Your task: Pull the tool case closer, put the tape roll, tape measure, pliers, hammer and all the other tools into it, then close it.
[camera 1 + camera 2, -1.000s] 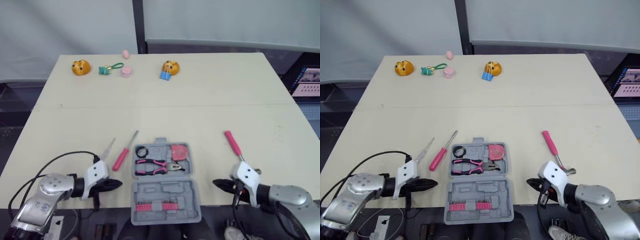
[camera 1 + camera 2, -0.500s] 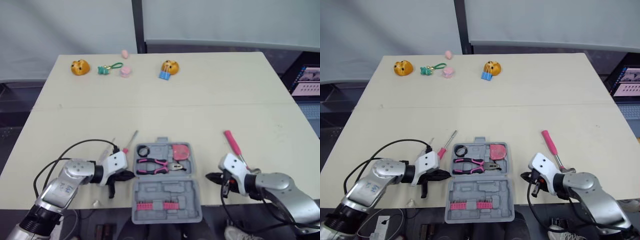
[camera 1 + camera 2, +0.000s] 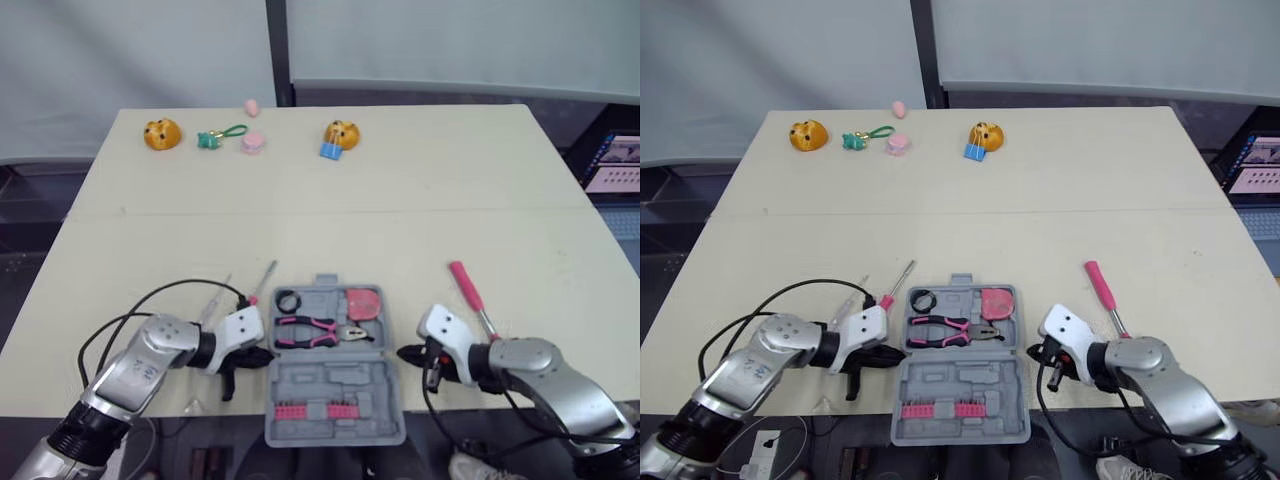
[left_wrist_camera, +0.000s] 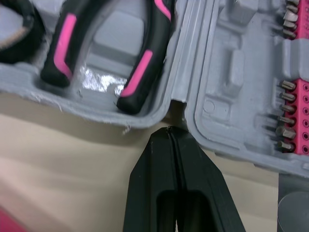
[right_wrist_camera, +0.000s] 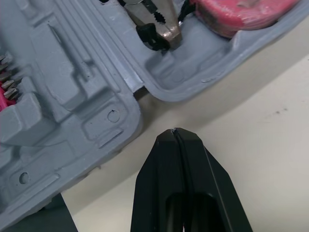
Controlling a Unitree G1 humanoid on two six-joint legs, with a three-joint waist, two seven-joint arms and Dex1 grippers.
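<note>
The left hand (image 3: pixel 260 355), fingers pressed together and empty, points at the left side of the case (image 3: pixel 335 385), which lies unfolded at the worktop's (image 3: pixel 400 200) near edge, holding pliers (image 3: pixel 315 330). The right hand (image 3: pixel 403 353), likewise closed and empty, points at its right side.

No readable text (tool case (image 3: pixel 335 388) included)

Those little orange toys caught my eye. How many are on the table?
2. One orange toy sits at the far left of the table; the second orange toy is near the far edge's middle.
</note>
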